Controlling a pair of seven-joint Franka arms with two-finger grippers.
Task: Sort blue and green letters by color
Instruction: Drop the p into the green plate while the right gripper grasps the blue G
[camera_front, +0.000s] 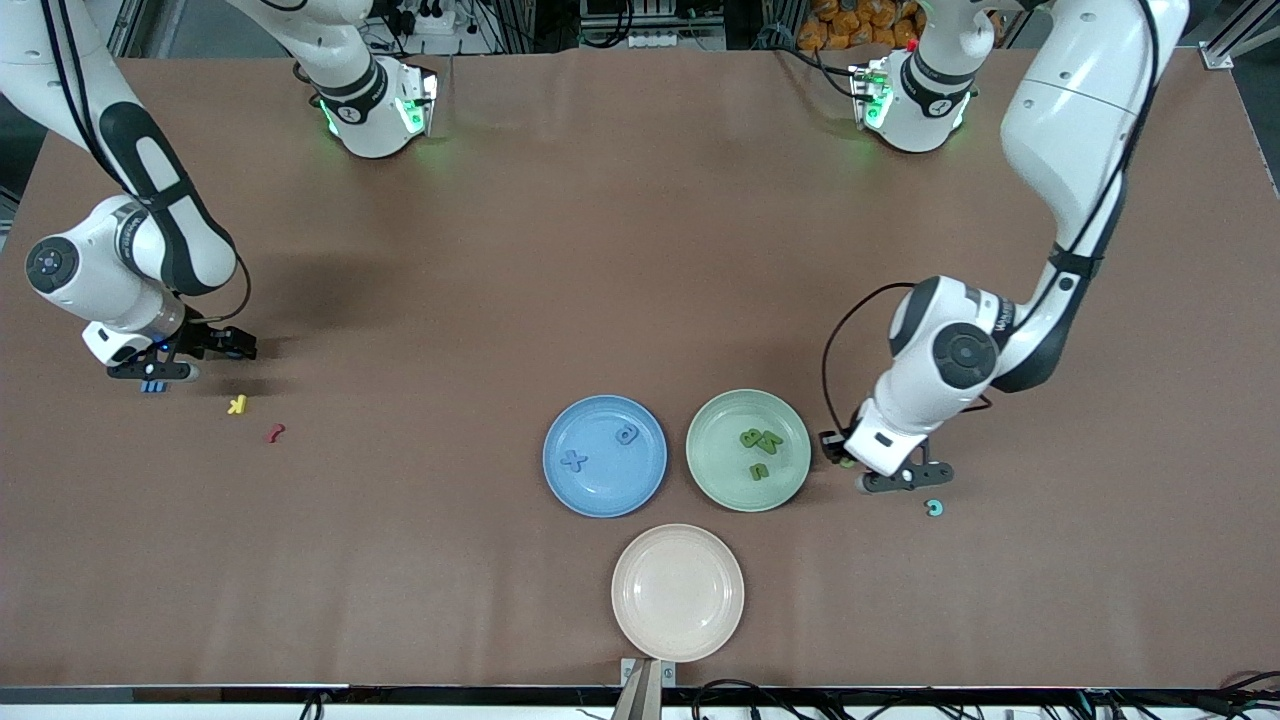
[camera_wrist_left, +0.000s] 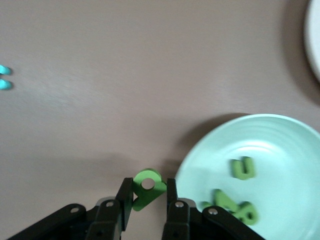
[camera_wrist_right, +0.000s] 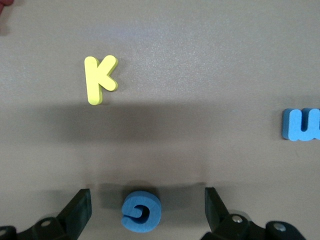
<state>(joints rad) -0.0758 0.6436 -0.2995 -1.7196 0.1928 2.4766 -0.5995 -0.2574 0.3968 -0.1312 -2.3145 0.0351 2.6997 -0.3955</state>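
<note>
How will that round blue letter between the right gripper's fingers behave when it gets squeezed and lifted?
The blue letter looks like thick, matte foam, so it's probably very light and may squash slightly. It lies flat on the table, so rolling seems unlikely. The right gripper is open around it; its rounded edge could let it twist between the fingers.

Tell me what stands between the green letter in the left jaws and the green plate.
Nothing visible. The left gripper grips the green letter just beside the green plate; only bare table lies between.
</note>
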